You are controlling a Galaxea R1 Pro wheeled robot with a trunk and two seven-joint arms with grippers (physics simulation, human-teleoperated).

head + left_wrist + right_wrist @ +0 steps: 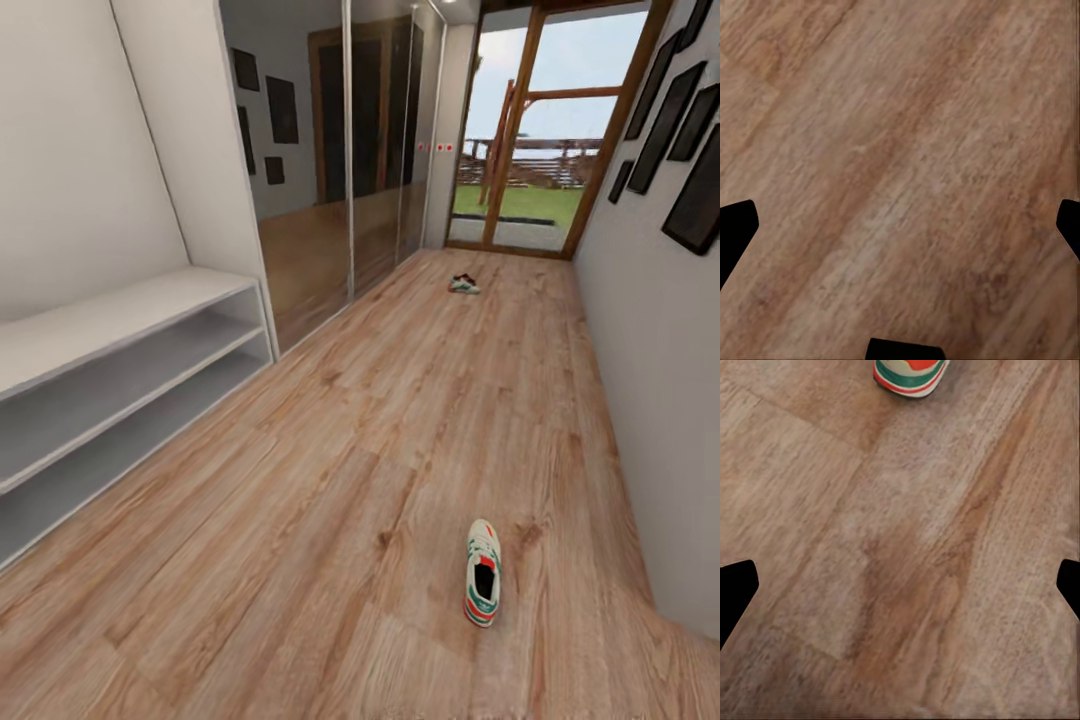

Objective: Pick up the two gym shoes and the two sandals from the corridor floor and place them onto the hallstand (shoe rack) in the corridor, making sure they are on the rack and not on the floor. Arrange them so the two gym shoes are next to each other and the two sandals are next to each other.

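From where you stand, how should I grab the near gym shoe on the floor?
Grip the near gym shoe across its sidewalls at the mid-body, around the open collar, coming straight down from above. It lies upright on its sole on the corridor floor, its length running roughly away from you, so set the fingers crosswise. The right arm is probably nearer.

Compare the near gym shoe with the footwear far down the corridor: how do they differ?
The near gym shoe lies alone, close to the robot, upright, its length running along the corridor. The far footwear sits near the glass door, looks much smaller from distance, and seems more than one piece, too small to separate. Both rest on the corridor floor.
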